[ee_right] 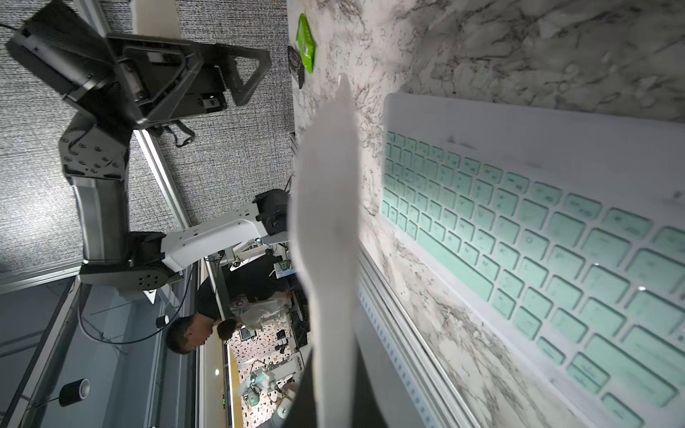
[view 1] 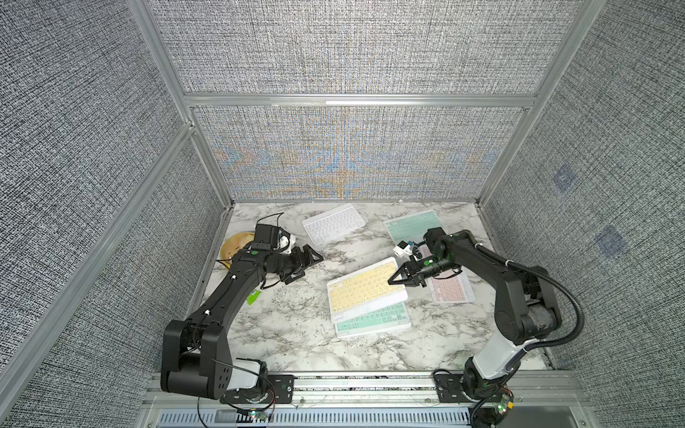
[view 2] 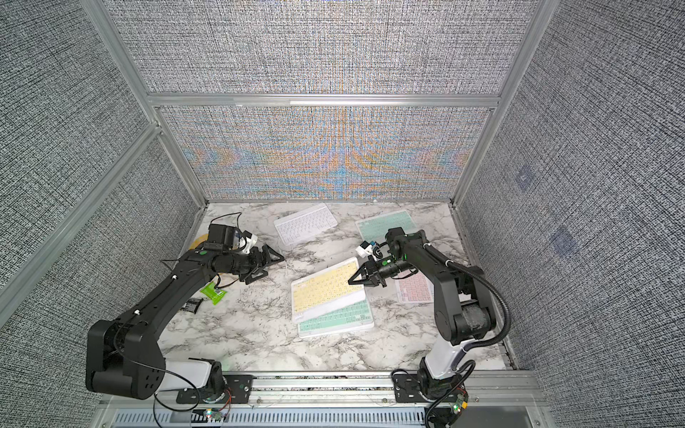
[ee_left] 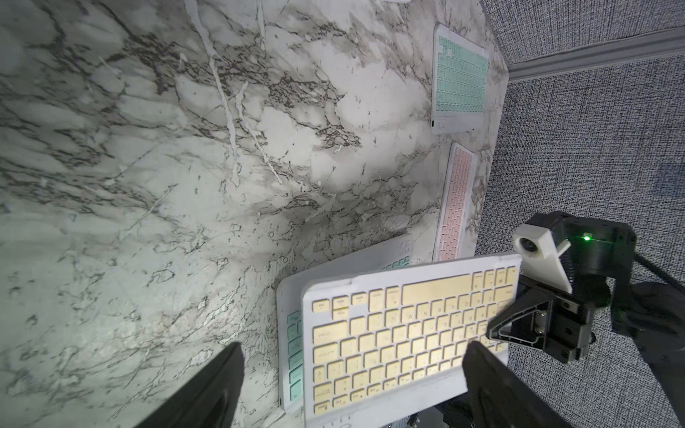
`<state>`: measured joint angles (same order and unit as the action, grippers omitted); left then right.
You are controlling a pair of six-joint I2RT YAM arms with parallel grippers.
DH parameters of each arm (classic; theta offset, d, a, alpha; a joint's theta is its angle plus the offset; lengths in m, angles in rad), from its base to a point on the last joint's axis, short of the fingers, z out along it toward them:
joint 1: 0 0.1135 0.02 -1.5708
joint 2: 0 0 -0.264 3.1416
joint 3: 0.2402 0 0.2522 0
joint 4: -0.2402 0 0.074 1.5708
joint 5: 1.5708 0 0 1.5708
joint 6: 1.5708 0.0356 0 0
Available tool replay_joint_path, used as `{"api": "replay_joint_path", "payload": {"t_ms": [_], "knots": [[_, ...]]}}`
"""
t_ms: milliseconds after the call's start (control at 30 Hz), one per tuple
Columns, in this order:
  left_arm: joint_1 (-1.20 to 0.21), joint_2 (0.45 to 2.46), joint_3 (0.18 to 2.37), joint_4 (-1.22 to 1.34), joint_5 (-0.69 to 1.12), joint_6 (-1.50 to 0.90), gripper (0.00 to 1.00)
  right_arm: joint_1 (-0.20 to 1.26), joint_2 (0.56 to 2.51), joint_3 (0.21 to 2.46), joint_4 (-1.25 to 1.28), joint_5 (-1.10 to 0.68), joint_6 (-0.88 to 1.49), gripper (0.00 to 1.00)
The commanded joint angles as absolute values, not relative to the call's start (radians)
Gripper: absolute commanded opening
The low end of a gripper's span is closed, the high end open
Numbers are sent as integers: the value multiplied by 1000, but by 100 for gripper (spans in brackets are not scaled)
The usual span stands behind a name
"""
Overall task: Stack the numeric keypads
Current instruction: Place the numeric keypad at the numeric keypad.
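two mint keypads (view 1: 407, 226) (view 1: 374, 321), one yellow keypad (view 1: 361, 285), pink (view 1: 450, 291), white (view 1: 333, 222)

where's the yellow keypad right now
In a top view the yellow keypad sits right of centre, tilted over a mint green keypad, its edge pinched by the right gripper.

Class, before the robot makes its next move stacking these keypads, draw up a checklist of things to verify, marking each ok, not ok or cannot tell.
1. Right tool shut on the edge of the yellow keypad: ok.
2. Yellow keypad above the near green keypad: ok, it covers most of it.
3. Edges of the two lined up: not ok, the yellow one sits skewed; green keys show along the front.
4. Yellow keypad lying flat on the green one: cannot tell.
5. Left tool open, apart from the pair: ok.
6. White keypad and pink keypad on the stack: not ok, each lies alone on the table.
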<state>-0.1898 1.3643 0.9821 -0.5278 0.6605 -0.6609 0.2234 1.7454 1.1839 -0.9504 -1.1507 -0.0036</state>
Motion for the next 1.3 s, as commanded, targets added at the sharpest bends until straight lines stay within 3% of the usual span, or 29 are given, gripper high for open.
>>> {"api": "replay_joint_path", "payload": {"t_ms": [0,867,1067,1267], "knots": [[-198,1350,972,-480,643,-691,93,222,1771,1185,-960,-1145,-64,6],[-220,1325,919,-422,603,-753,93,196,1814,1100,-885,-1152,-106,10],[-226,1327,916,-422,602,-752,93,187,1825,1094,-888,-1146,-111,29],[-229,1328,911,-421,604,-753,93,178,1831,1089,-885,-1102,-101,36]]}}
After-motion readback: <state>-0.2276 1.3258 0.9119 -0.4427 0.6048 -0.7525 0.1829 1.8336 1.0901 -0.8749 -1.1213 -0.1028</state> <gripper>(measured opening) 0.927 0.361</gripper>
